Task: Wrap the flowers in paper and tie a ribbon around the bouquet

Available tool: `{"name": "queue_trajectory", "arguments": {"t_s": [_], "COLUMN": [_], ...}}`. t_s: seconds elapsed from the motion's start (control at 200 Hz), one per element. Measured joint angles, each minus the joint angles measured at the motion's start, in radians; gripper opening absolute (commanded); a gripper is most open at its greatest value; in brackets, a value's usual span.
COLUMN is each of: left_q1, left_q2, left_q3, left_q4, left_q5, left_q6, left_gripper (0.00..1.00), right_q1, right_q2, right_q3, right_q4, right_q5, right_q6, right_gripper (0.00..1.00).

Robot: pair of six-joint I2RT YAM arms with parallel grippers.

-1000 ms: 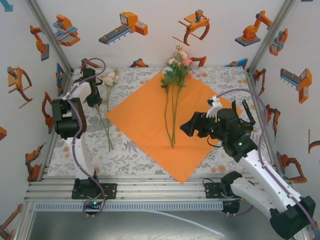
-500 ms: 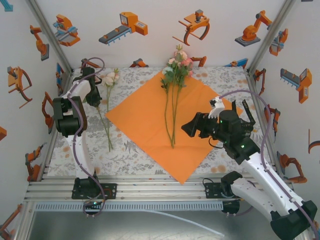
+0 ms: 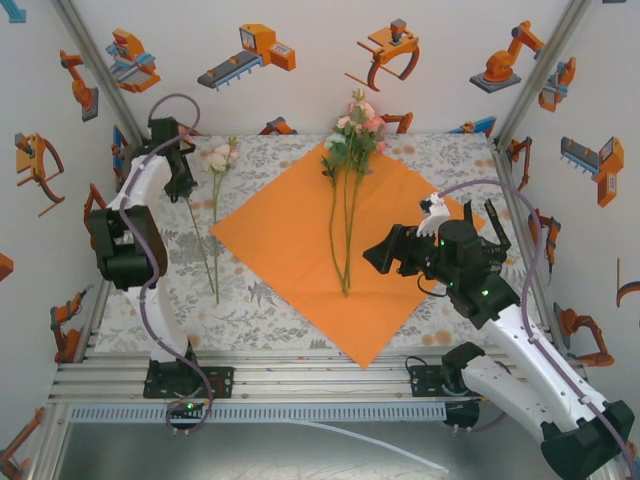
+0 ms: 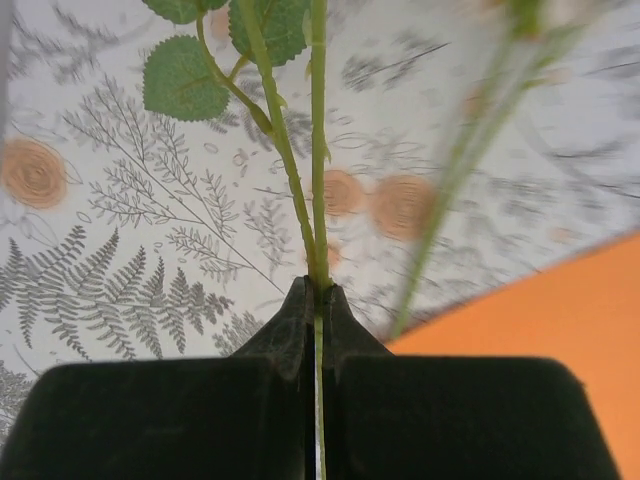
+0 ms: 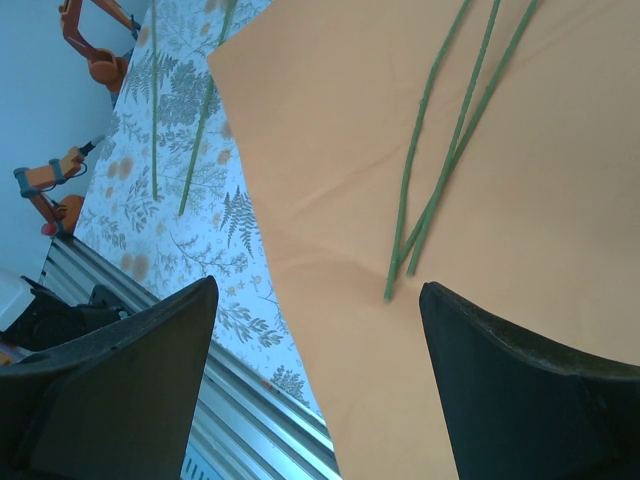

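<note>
Your left claw (image 4: 316, 300) pinches a flower stem (image 4: 318, 150) running near-to-far, the paper (image 3: 290, 250) just to its right, your right claw (image 5: 318, 300) gaping wide over it.

Left fingers (image 4: 190, 420) together, right fingers (image 5: 110, 375) wide apart.

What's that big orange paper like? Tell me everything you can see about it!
The paper is a big, bright orange sheet, thin and matte, with straight edges. It lies flat and unfolded on the flowery tablecloth, turned like a diamond, with faint wrinkles. Its near corner pokes over the metal rail. Three long-stemmed flowers lie on it, blossoms at its far corner. The open right hand hangs over its right side.
</note>
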Motion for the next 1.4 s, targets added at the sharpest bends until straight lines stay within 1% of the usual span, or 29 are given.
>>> {"name": "queue_trajectory", "arguments": {"t_s": [0.06,0.13,0.23,0.3,0.39,0.526,0.646,0.816,1.041,1.237,1.402], "left_q1": [-0.028,-0.087,-0.203,-0.289,-0.386,-0.470,-0.510,-0.544,-0.547,-0.552,-0.565], "left_q2": [-0.079,-0.153,-0.175,-0.138,-0.037,0.161,0.312,0.412,0.459,0.465,0.463], "left_q3": [0.000,0.004,0.052,0.105,0.197,0.350,0.454,0.479,0.481,0.455,0.328], "left_q4": [0.035,0.095,0.169,0.214,0.256,0.272,0.245,0.210,0.182,0.201,0.261], "left_q5": [0.027,0.063,0.124,0.161,0.203,0.256,0.269,0.269,0.269,0.282,0.296], "left_q6": [-0.005,-0.021,-0.062,-0.101,-0.157,-0.261,-0.332,-0.390,-0.424,-0.457,-0.478], "left_gripper": [0.00,0.00,0.00,0.00,0.00,0.00,0.00,0.00,0.00,0.00,0.14], "right_q1": [0.000,0.000,0.000,0.000,0.000,0.000,0.000,0.000,0.000,0.000,0.000], "right_q2": [0.006,0.013,0.023,0.026,0.023,-0.002,-0.024,-0.029,-0.034,-0.034,-0.035], "right_q3": [0.000,0.000,0.000,0.000,0.000,0.000,0.000,0.000,0.000,0.000,-0.001], "right_q4": [0.000,0.000,0.000,0.000,0.000,-0.016,-0.024,-0.035,-0.042,-0.042,-0.042], "right_q5": [0.000,0.000,0.000,-0.001,0.000,0.006,0.014,0.023,0.026,0.028,0.029], "right_q6": [0.000,0.000,0.000,0.000,0.000,0.000,0.000,-0.002,-0.008,-0.008,-0.008], "right_gripper": [0.74,0.74,0.74,0.74,0.75,0.74,0.74,0.74,0.74,0.74,0.74]}}
